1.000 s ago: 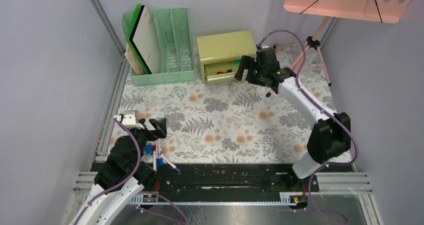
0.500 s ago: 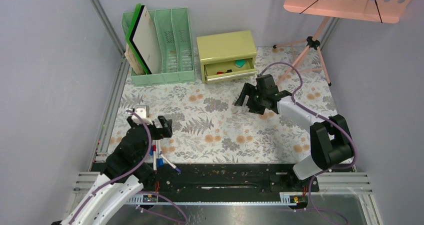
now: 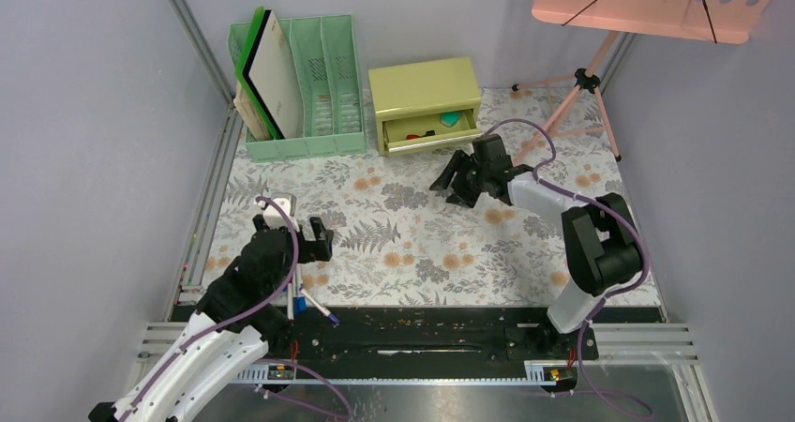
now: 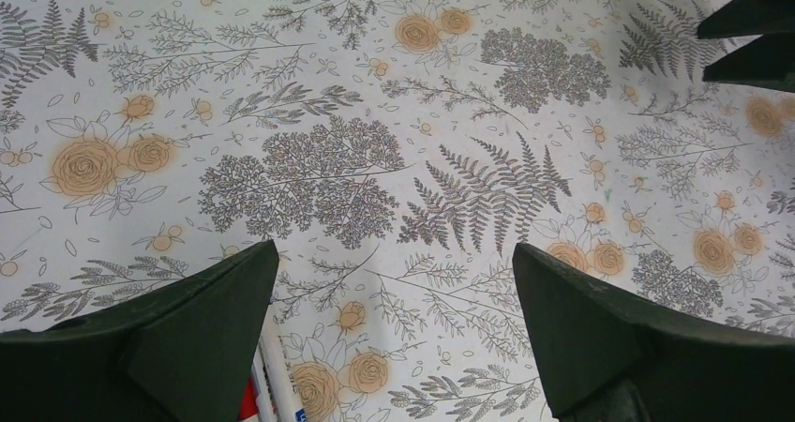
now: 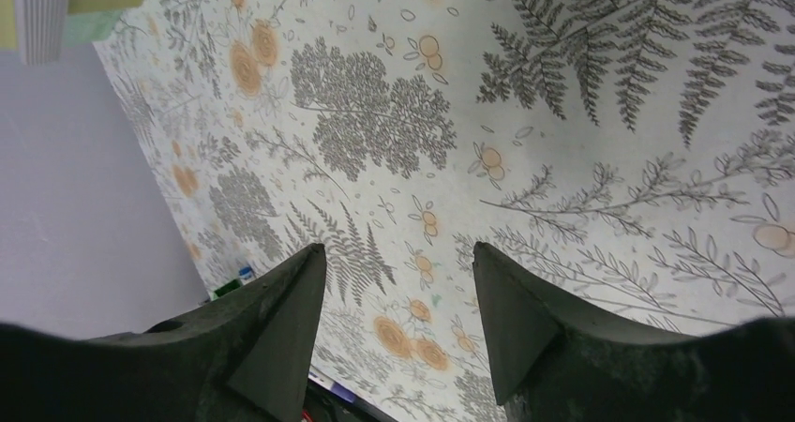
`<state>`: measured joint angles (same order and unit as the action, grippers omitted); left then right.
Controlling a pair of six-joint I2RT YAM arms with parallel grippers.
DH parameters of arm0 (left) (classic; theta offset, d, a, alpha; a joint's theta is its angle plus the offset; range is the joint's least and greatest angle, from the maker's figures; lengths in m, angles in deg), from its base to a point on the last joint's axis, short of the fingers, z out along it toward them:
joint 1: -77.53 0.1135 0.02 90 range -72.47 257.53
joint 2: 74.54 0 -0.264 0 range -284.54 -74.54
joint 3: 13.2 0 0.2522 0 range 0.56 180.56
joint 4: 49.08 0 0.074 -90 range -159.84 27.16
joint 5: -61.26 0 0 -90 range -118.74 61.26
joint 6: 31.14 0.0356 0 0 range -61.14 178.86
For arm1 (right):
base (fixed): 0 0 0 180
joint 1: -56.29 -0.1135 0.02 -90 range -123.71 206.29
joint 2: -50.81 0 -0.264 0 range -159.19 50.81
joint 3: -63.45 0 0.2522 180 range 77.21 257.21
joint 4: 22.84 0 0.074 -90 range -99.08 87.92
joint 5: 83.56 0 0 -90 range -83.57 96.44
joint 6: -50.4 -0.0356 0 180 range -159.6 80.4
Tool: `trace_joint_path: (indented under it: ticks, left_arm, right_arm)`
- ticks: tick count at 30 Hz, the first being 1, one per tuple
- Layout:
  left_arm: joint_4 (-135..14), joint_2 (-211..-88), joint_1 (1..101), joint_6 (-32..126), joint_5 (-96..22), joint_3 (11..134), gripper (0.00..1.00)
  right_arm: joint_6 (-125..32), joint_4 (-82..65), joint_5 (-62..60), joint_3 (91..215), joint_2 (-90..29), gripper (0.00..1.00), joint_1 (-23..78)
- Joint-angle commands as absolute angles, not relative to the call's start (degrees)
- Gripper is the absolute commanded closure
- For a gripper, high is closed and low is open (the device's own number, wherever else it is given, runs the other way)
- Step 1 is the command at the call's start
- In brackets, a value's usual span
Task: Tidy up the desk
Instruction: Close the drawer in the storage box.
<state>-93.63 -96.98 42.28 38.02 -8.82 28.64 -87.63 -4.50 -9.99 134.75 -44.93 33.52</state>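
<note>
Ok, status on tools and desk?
Left tool open, empty. Right tool open, empty, over pale fern-printed desk. Loose white pens at near-left edge; yellow-green drawer chest open.

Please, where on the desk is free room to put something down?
The widest bare patch is the middle of the desk, between the left claw, the right claw and the black rail. Another strip lies before the green file rack. Crowded: the pens at the near left, and the yellow chest with its open drawer.
</note>
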Motion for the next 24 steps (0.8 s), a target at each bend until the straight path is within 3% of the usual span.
trace_joint_path:
  ticks: [1, 10, 24]
  left_arm:
    - [-91.0, -95.2, 42.1, 38.7, -10.0, 30.5, 0.01]
    - [-90.4, -93.5, 42.0, 39.7, -10.5, 30.0, 0.01]
    - [-90.4, -90.7, 41.7, 39.7, -8.6, 29.4, 0.01]
  right_arm:
    - [-92.4, -10.1, -11.9, 138.3, -47.4, 0.35, 34.0]
    - [-100.9, -18.9, -13.5, 143.9, -53.9, 0.53, 34.7]
    - [-93.7, -0.4, -6.8, 166.4, -65.6, 0.62, 34.7]
